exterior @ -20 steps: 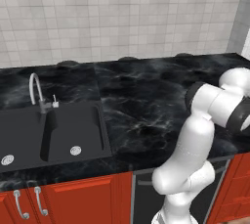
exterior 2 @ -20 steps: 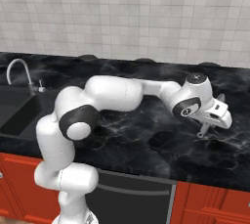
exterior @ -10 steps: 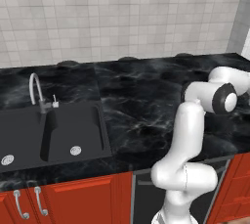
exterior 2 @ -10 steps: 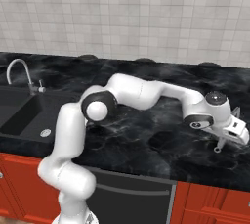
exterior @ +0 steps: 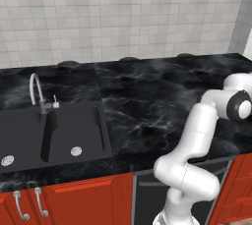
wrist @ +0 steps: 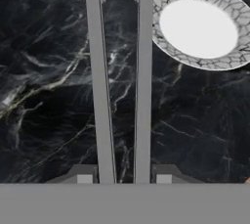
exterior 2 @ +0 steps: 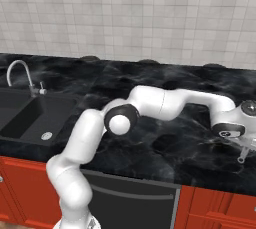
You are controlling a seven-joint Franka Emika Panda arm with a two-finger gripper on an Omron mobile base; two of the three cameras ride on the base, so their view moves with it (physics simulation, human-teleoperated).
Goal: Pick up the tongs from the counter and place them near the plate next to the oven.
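Carrying phase: tongs in hand, arm stretched to the far right end of the counter, plate as landmark.

Left base view, arm: reaches right, past the sink (exterior: 54, 133) and faucet (exterior: 35, 91), wrist going out at the frame's right edge.
Left base view, counter (exterior: 147, 101): bare black marble between sink and arm, plenty of open room behind.

Right base view, gripper (exterior 2: 246, 149): low over the counter (exterior 2: 165, 148) near its front edge, at the frame's right edge.
Right base view, tongs (exterior 2: 243, 155): a thin grey bit pokes out below the hand, tilted toward the front edge. Too small to read more.
Right base view, margin: front edge is close, so a release here risks a tip overhanging, I'd guess.

Hand view, gripper (wrist: 124, 178): clenched on the tongs (wrist: 119, 81), fingertips (wrist: 84, 175) outside the two arms, which run straight away from the hand.
Hand view, why held so: grip across both arms probably keeps them from splaying or swinging.
Hand view, plate (wrist: 201, 25): just right of the tongs' far end, apart from it, not touching.
Hand view, open room: bare counter (wrist: 44, 96) left of the plate, under the tongs, and on this side of it.
Hand view, judgement: near enough to the plate already; lowering and letting go looks like what's left.
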